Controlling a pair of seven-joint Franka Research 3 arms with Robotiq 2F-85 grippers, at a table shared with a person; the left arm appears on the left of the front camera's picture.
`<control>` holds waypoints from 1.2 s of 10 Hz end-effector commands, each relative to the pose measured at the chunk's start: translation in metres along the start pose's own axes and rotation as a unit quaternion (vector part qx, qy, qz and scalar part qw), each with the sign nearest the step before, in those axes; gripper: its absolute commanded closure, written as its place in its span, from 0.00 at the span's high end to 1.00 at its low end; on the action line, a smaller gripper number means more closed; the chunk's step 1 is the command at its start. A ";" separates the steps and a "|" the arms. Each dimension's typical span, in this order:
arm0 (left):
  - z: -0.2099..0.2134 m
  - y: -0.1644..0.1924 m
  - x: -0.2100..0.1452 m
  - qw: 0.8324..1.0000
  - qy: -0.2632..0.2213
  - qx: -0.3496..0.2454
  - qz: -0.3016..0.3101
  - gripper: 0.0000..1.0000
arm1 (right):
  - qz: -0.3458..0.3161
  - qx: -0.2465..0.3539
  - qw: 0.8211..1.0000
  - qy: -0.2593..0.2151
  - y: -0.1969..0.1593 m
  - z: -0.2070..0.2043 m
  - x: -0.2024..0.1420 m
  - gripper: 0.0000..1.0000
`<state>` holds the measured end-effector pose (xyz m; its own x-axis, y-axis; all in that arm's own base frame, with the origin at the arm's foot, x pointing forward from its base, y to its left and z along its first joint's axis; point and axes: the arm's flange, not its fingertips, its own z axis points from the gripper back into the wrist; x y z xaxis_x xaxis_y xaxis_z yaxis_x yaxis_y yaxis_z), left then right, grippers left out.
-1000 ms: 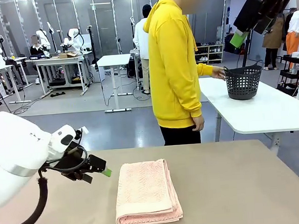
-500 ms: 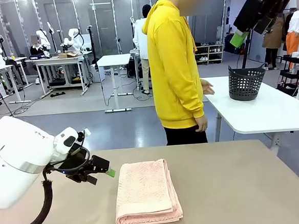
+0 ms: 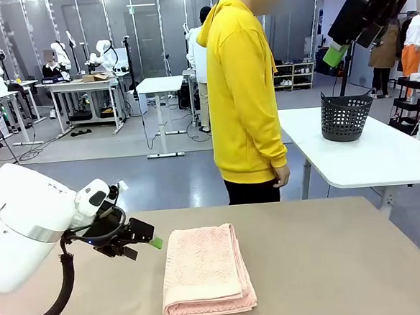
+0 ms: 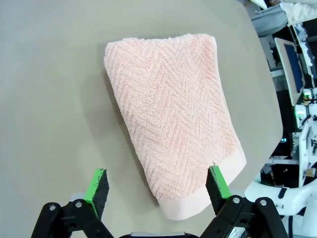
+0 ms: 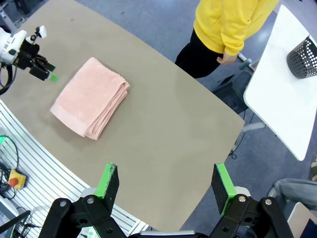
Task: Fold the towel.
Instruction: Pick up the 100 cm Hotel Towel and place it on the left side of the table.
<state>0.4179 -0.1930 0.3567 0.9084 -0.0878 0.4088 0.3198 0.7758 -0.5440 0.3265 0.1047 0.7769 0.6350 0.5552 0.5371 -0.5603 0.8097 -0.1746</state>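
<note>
In the front view the towel (image 3: pixel 206 270) lay folded into a thick rectangle on the tan table (image 3: pixel 333 264), its stacked edges on the picture's right. The left gripper (image 3: pixel 145 243) hung just beside the towel's far left corner, apart from it. The right gripper (image 3: pixel 337 53) was raised high near the top right, probably spread, though little of it showed. A person in a yellow hoodie (image 3: pixel 241 90) stood beyond the table, and a black basket (image 3: pixel 344 116) sat on a white table (image 3: pixel 383 156) behind. From the left wrist, the fingers (image 4: pixel 97 185) stood released and empty above the towel's smooth edge band. From the right wrist, the green pads (image 5: pixel 110 179) were wide apart, holding nothing, high over the table.
</note>
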 end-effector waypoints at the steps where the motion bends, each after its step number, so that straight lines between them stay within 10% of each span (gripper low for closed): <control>1: -0.022 0.013 0.003 1.000 0.012 -0.010 0.006 1.00 | -0.002 -0.003 1.000 0.004 0.000 0.001 0.000 0.94; 12: -0.093 0.027 0.002 0.992 0.013 -0.092 0.084 1.00 | -0.002 -0.003 1.000 0.004 0.000 0.001 0.000 0.94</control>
<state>0.4485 -0.2260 0.2880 0.9639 0.0145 0.2657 0.1834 0.6874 -0.7027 0.3265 0.1047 0.7771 0.6349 0.5551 0.5374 -0.5602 0.8097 -0.1747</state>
